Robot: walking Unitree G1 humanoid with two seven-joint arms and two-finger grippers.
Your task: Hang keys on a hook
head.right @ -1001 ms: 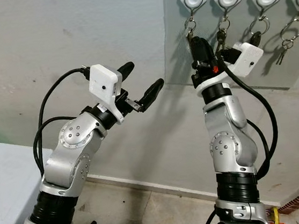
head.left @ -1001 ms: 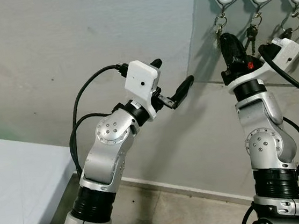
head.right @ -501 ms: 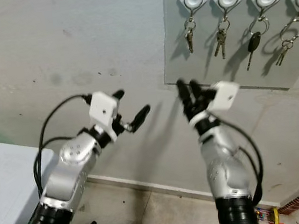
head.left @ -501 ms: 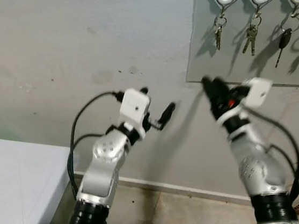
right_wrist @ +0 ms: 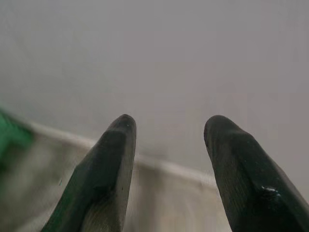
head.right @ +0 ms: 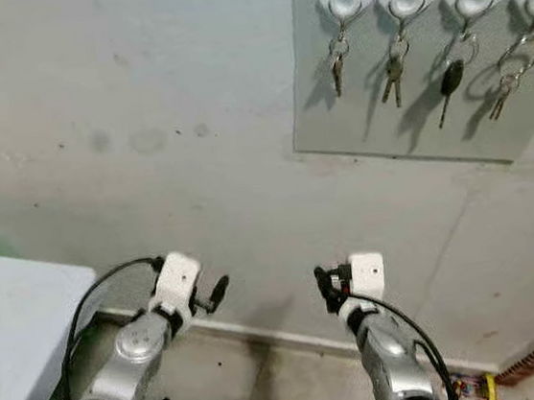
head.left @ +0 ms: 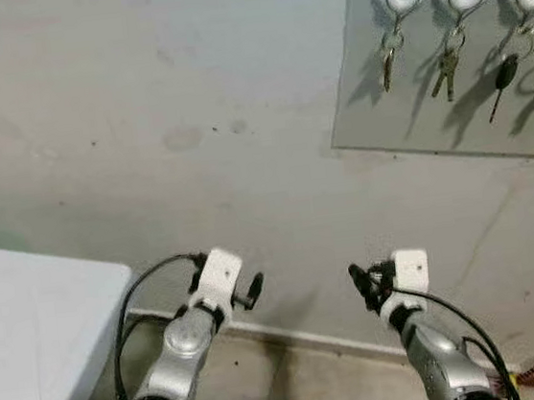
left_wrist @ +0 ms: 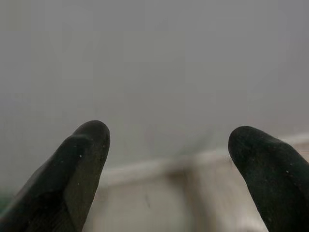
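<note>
Right gripper (head.left: 361, 276) spread, empty, low at bottom centre; left gripper (head.left: 254, 288) parted too. Keys (head.left: 386, 54) hang upper right — best left undisturbed, arms kept clear below.

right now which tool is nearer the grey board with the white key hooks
Right. The right tool sits low, almost directly below the grey wall board with white square hooks. The left tool is equally low but farther off to the board's left. Both are open and empty.
</note>
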